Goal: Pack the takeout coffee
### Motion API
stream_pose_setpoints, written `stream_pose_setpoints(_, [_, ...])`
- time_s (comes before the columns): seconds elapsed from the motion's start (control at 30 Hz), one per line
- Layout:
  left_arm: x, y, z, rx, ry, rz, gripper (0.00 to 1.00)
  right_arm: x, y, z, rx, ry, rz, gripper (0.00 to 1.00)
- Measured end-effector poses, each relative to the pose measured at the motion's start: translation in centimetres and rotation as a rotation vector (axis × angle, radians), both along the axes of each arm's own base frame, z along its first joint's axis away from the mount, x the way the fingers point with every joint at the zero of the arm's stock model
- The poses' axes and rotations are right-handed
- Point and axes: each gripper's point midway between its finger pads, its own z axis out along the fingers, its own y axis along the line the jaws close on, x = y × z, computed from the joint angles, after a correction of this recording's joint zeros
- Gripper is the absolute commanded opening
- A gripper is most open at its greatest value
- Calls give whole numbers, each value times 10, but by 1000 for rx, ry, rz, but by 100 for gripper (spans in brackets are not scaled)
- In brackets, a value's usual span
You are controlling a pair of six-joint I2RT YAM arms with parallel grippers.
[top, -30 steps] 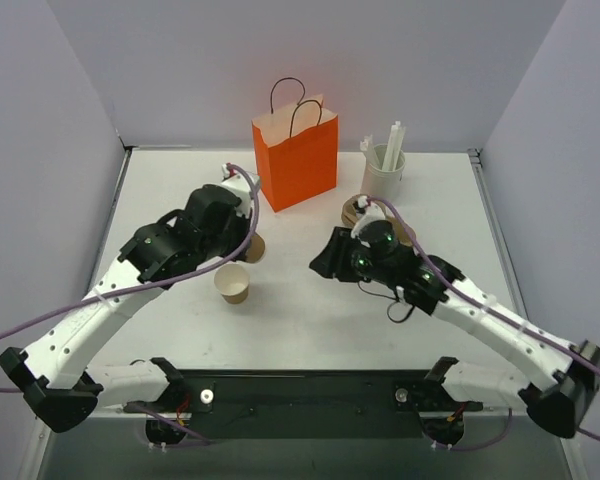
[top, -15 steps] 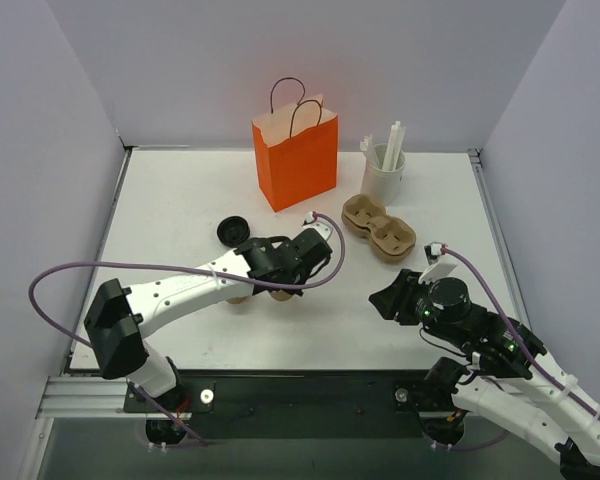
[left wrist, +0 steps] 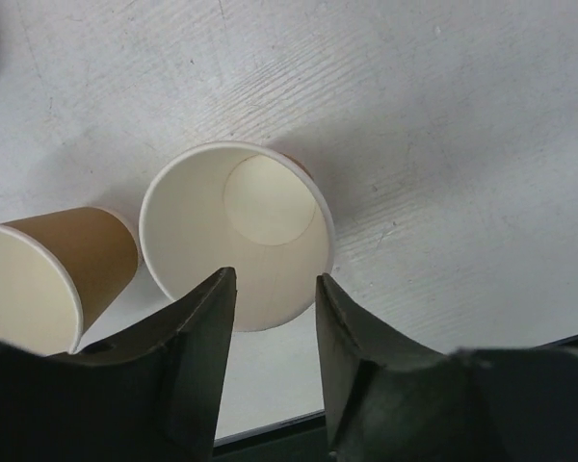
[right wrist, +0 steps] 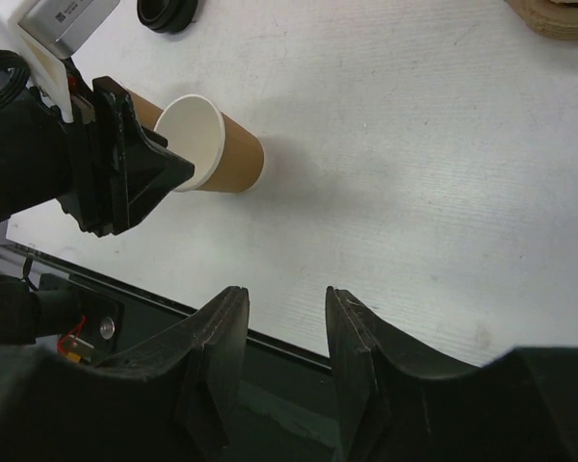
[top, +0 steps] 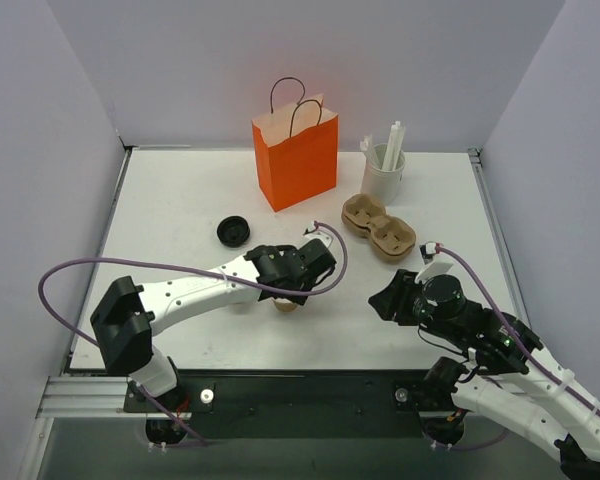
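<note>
No takeout coffee with its lid on is in view. A lidless tan paper cup stands upright near the table's front centre, also seen as cup and cup. My left gripper hangs over its near rim with the jaws apart, and the rim sits just past the fingertips. A second lidless cup stands close on its left. The loose black lid lies behind them. My right gripper is open and empty, high at the near right.
The orange paper bag stands upright at the back centre. A brown cardboard cup carrier lies right of centre, with a white cup of straws behind it. The table's front edge runs just under my right fingers.
A second ago both arms reached farther back. The left gripper has since come to the front centre by the cups and its jaws have parted. The right arm has pulled back to the near right.
</note>
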Motion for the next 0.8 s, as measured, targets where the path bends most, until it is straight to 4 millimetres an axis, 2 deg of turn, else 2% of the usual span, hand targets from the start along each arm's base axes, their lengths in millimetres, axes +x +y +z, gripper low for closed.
stream_pose_setpoints(0.1, [1, 6, 11, -2, -17, 16, 53, 0, 1, 6, 11, -9, 1, 38])
stream_pose_setpoints(0.2, [6, 17, 34, -7, -58, 51, 54, 0, 2, 13, 26, -17, 5, 39])
stream_pose_setpoints(0.27, [12, 32, 48, -13, -84, 100, 54, 0, 3, 18, 36, -20, 7, 39])
stream_pose_setpoints(0.4, [31, 81, 62, -20, -107, 247, 55, -1, 4, 19, 48, -16, 10, 39])
stream_pose_setpoints(0.43, [34, 98, 60, -15, -106, 290, 58, -1, 5, 19, 49, -15, 11, 39])
stream_pose_setpoints(0.53, [33, 126, 48, 3, -78, 337, 61, -3, 6, 19, 53, -11, 20, 39])
stream_pose_setpoints(0.67, [26, 126, 28, 11, -21, 298, 61, -3, 8, 20, 52, -8, 25, 39])
stream_pose_setpoints(0.8, [32, 117, 17, 12, 2, 277, 56, -4, 12, 19, 48, 5, 40, 40])
